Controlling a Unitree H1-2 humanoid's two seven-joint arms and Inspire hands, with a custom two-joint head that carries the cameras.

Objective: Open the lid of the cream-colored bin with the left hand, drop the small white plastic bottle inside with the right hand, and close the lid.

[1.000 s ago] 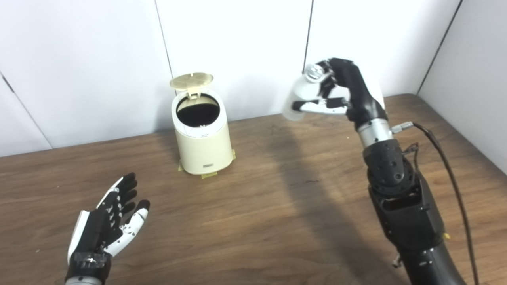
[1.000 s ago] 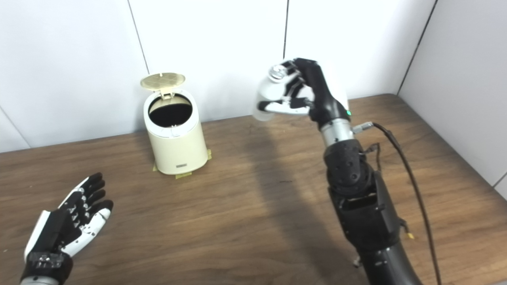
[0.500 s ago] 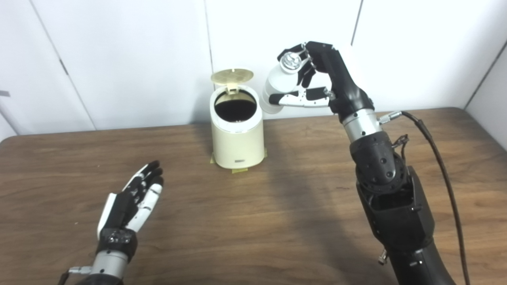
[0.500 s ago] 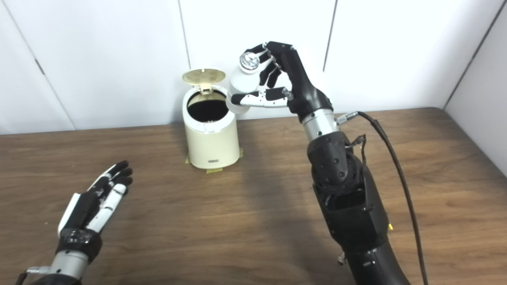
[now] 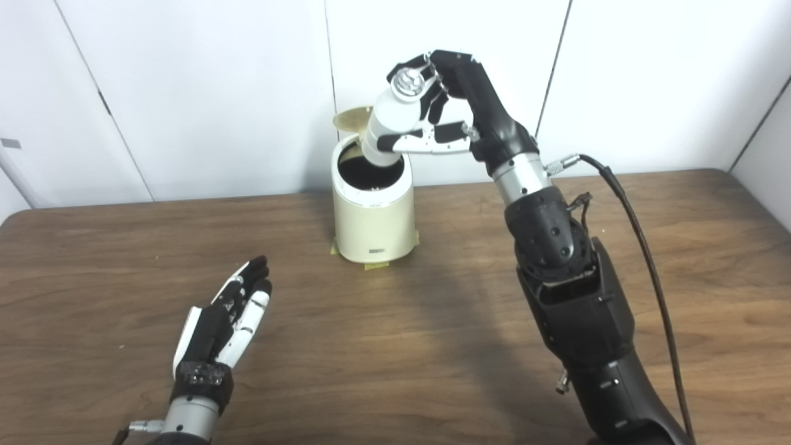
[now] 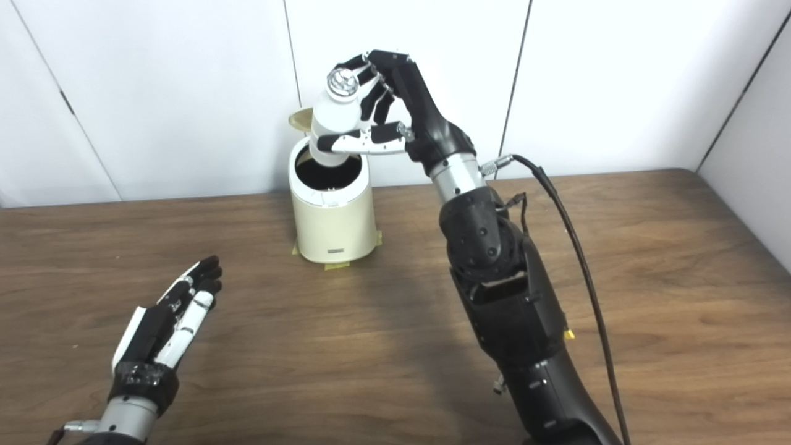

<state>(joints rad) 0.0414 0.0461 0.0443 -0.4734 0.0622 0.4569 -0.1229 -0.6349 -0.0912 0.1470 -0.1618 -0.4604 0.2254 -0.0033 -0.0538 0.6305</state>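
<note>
The cream-colored bin [image 5: 374, 216] stands on the wooden table near the back wall, its lid [image 5: 350, 117] tipped up behind the dark opening. My right hand [image 5: 448, 105] is shut on the small white plastic bottle [image 5: 389, 127], which hangs tilted, silver cap up, with its base just over the bin's mouth. In the right eye view the bottle [image 6: 334, 130] partly hides the lid. My left hand [image 5: 225, 315] lies open, palm inward, low over the table at the front left, well apart from the bin.
Yellow tape tabs [image 5: 374, 266] show at the bin's foot. A black cable [image 5: 642, 247] runs along my right arm. White wall panels close the back, and the table's [image 5: 432, 346] right rear corner is near the wall.
My right hand has carried the bottle left, from beside the bin to over its opening. The camera shifted over the second. The left hand stays open in much the same place.
</note>
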